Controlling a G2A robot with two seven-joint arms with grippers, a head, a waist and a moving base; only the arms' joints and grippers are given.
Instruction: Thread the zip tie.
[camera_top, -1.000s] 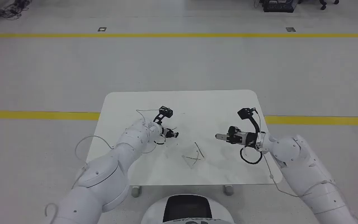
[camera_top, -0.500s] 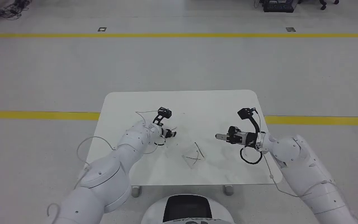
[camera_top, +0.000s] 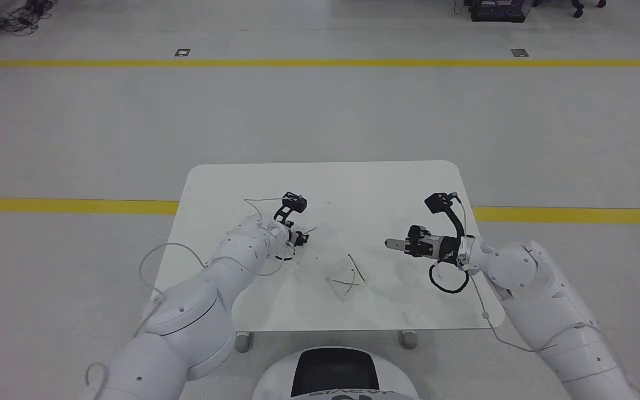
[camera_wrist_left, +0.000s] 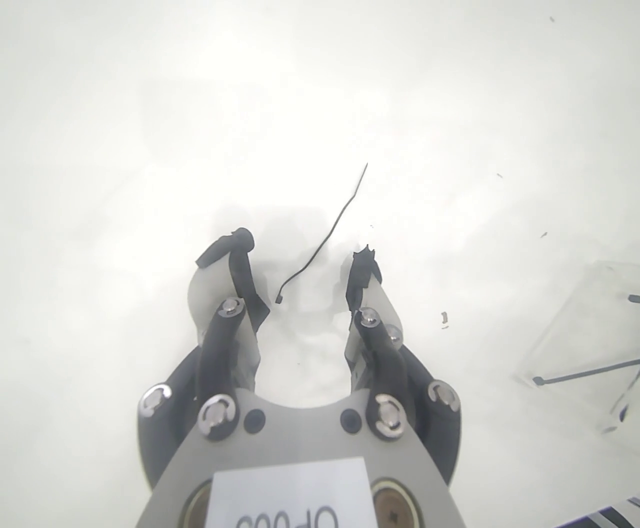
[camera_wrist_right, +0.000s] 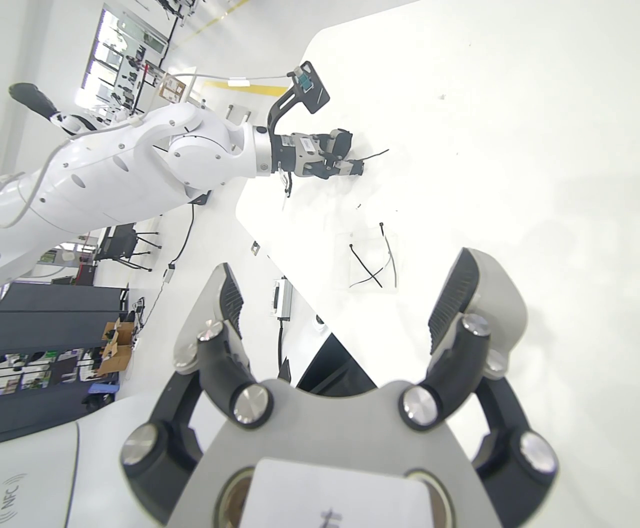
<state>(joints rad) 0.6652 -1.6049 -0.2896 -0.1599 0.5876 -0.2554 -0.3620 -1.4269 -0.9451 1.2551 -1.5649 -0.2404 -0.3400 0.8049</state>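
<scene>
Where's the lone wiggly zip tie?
In the left wrist view, the thin black zip tie lies on the white table between the open fingers of the left gripper.

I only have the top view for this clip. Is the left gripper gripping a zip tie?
Observer: No. The left gripper is open; the zip tie lies on the table between its fingers, apparently touching neither.
Operator: Is the right gripper holding anything?
Observer: Nothing. The right gripper is open and empty, above the table.
Operator: What are the dark lines mid-table?
Observer: They are spare zip ties, crossed on a clear sheet.
</scene>
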